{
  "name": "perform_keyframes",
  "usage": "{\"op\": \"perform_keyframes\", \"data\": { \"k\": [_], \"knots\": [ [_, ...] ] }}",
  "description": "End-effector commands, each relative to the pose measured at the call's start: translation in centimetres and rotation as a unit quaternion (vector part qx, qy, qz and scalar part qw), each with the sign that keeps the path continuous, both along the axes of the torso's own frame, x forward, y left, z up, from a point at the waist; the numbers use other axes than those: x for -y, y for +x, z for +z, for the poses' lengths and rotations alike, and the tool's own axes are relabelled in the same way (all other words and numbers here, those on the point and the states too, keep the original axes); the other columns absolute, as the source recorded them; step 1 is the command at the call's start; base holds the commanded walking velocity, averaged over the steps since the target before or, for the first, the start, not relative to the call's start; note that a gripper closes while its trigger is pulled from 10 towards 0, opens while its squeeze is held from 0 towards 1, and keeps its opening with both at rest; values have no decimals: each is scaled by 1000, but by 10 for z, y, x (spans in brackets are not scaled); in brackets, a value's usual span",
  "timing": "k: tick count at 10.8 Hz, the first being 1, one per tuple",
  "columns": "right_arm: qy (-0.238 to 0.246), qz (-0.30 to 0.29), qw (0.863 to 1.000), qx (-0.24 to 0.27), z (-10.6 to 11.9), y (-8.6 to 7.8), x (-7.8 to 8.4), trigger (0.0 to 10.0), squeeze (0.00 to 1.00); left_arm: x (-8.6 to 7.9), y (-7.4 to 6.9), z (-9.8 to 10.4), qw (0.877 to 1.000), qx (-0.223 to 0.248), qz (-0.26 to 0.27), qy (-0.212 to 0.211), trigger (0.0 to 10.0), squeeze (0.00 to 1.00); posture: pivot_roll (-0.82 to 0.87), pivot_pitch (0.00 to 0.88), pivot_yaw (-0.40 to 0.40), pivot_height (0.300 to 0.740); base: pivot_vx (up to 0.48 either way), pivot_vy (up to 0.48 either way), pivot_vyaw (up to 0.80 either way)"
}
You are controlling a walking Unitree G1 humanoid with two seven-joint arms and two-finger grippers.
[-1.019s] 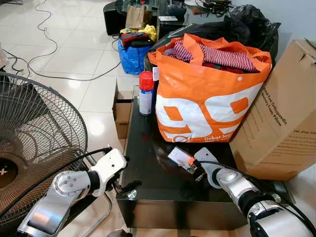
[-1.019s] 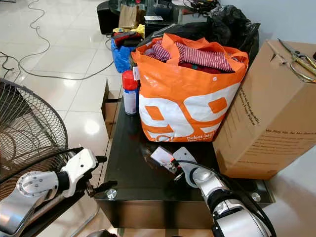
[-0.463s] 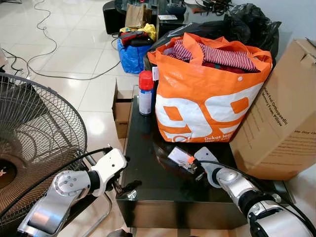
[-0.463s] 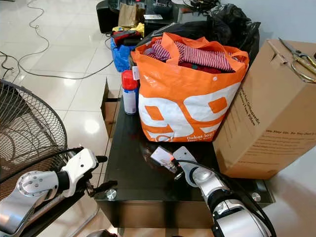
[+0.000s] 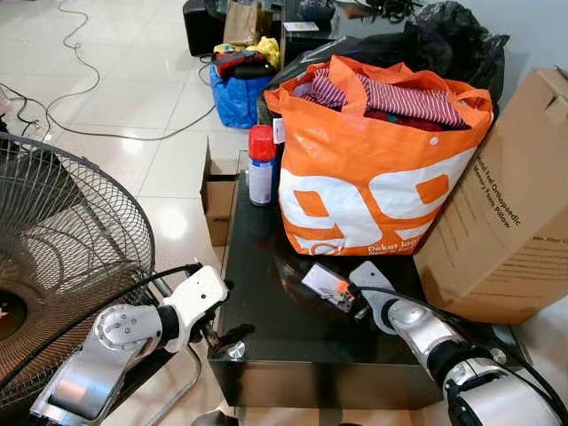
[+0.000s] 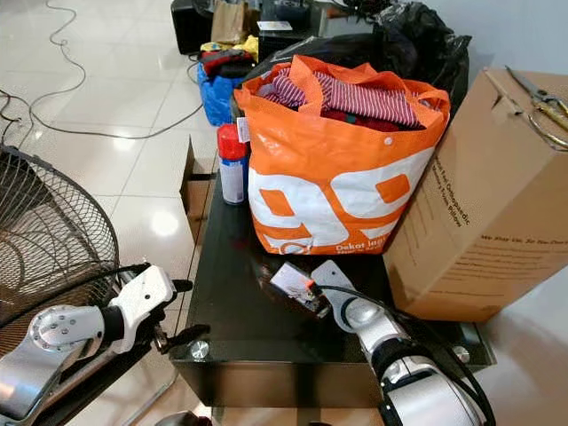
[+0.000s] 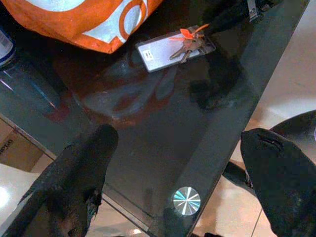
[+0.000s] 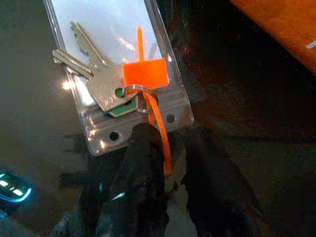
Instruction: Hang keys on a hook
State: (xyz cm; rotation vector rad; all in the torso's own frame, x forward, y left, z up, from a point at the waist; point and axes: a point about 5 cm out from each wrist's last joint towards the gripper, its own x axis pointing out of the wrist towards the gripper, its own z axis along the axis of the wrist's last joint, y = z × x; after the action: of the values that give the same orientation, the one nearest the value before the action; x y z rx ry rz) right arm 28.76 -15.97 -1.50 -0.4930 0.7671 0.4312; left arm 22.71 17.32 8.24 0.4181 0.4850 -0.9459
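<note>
Two black fingers [image 8: 143,173] of the right gripper [image 8: 170,163] stand open at the orange strap tied to the keys [image 8: 101,84], which lie on a clear badge holder [image 8: 118,64] on the dark glass tabletop [image 5: 266,293]. Just behind stands an orange bag [image 5: 373,160]. At the tabletop's near corner, the left gripper [image 7: 177,158] hovers, fingers spread wide.

The orange bag [image 5: 373,169] shows a big white "99" (smaller print reads "Dekat lagi").
</note>
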Motion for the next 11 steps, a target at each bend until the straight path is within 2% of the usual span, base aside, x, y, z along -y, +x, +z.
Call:
{"op": "perform_keyframes", "data": {
  "k": [1,2,3,4,9,11],
  "knots": [
    [-4,-4,1000,5,2,2,2,10000,0,1,1,7,1000,8,-10,-1,10000,0,2,65,-38,740,0,0,0],
    [5,-7,1000,5,1,2,2,5647,0,1,1,7,1000,7,-11,-1,10000,0,1,65,-37,740,0,0,0],
    [9,-6,1000,3,1,1,2,3333,0,2,2,7,1000,8,-12,-1,10000,0,2,63,-42,740,0,0,0],
    [10,1,1000,-3,0,0,2,0,0,4,4,8,1000,12,-10,-3,10000,0,0,59,-53,740,0,0,0],
    [20,2,1000,-4,0,-1,2,0,0,6,7,7,1000,17,0,-9,10000,0,-14,22,-35,740,0,0,0],
    [63,12,998,26,9,2,1,0,0,8,12,11,998,46,28,-17,10000,0,-10,0,-33,740,0,0,0]
  ]
}}
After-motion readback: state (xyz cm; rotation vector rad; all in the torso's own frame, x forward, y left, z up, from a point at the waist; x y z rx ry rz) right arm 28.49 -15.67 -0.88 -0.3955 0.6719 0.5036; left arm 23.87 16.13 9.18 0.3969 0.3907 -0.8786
